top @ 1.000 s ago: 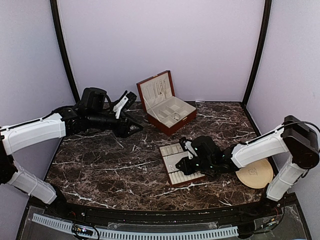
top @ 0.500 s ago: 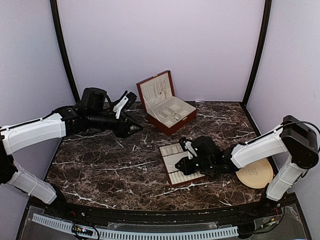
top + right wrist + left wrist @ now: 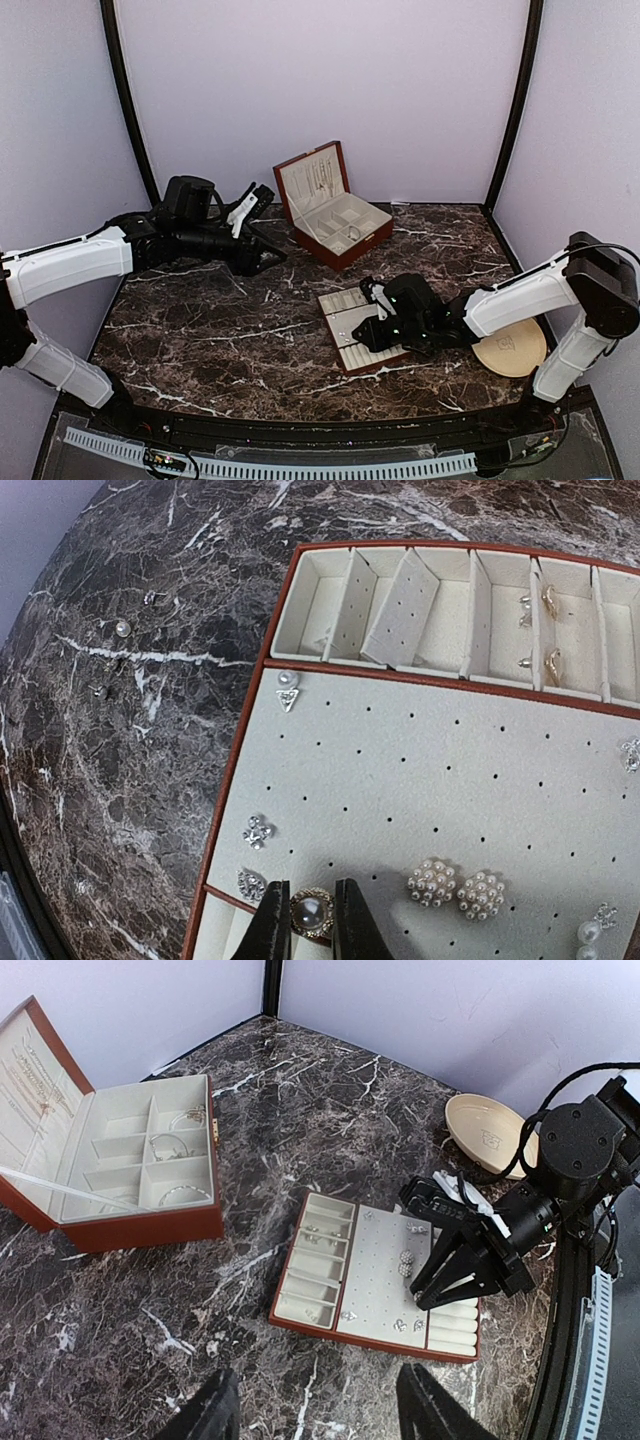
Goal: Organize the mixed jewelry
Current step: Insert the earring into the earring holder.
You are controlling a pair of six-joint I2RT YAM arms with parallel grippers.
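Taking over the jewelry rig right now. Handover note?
Right gripper: shut on a gold-rimmed pearl stud at the edge of the tray's perforated pad.
Left gripper: open, empty, hovering over the marble left of the wooden box.
Done: several studs on the pad, hook earrings in the tray slots, bracelets in the box.
Left: seat this stud, then clear the loose pieces lying on the marble beside the tray.
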